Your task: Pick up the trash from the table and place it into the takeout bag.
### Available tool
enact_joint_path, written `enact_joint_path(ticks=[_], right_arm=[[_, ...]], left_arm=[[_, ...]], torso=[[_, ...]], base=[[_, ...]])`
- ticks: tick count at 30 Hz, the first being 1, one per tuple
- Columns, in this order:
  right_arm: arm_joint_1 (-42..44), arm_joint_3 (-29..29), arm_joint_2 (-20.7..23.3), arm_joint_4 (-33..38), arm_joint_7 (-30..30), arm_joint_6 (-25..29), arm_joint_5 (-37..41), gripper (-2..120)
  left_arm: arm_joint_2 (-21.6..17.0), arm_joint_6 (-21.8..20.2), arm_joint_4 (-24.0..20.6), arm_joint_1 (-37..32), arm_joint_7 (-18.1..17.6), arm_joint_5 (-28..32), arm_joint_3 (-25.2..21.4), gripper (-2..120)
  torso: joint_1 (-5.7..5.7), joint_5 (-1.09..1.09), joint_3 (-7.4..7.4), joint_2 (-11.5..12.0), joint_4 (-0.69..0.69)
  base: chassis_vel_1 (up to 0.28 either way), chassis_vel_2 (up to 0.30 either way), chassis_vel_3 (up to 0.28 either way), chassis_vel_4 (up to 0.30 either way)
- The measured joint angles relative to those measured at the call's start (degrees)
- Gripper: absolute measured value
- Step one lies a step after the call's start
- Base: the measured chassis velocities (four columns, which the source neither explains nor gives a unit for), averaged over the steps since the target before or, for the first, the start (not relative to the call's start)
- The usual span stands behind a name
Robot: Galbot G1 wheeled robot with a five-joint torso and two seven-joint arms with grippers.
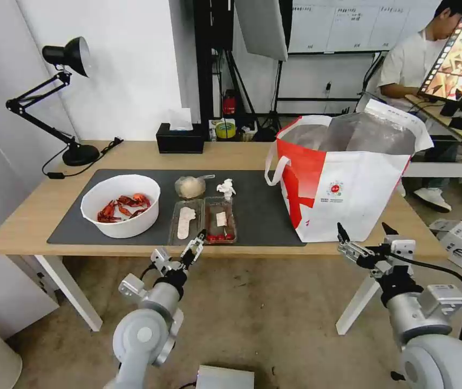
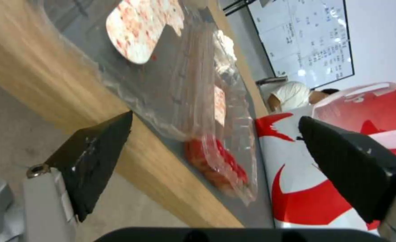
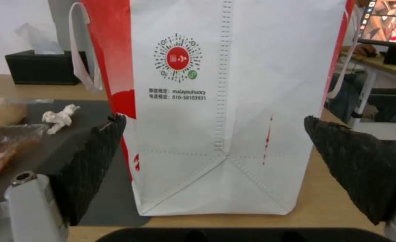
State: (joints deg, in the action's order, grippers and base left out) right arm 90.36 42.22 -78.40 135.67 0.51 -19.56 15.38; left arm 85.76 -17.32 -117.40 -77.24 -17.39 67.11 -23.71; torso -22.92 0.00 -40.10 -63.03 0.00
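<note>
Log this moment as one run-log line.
left gripper: open, at table's near edge by clear trays | right gripper: open, facing takeout bag | trash: all on table

Left gripper (image 1: 197,241) at the tabletop's (image 1: 20,221) near edge, two clear rectangular plastic trays (image 1: 203,220) just beyond it, white round bowl of red crayfish shells (image 1: 121,205) to its left, large boxy white-and-red takeout bag (image 1: 344,178) right, directly ahead of right gripper (image 1: 365,231).
</note>
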Motion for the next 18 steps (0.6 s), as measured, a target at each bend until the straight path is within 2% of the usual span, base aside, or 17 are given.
enact_joint_path(ticks=[9, 18], right_arm=[[0.1, 0.2, 0.2, 0.0, -0.1, 0.0, 0.1, 100], [0.0, 0.0, -0.1, -0.1, -0.1, 0.0, 0.1, 100]], left_arm=[[-1.5, 0.2, 1.2, 1.8, -0.2, 0.5, -0.4, 100], [-3.2, 0.4, 0.4, 2.5, 0.1, 0.4, -1.1, 100]], torso=[[0.0, -0.01, 0.0, 0.0, 0.0], [0.0, 0.0, -0.01, 0.0, 0.0]], base=[[0.0, 0.0, 0.0, 0.0], [0.0, 0.0, 0.0, 0.0]])
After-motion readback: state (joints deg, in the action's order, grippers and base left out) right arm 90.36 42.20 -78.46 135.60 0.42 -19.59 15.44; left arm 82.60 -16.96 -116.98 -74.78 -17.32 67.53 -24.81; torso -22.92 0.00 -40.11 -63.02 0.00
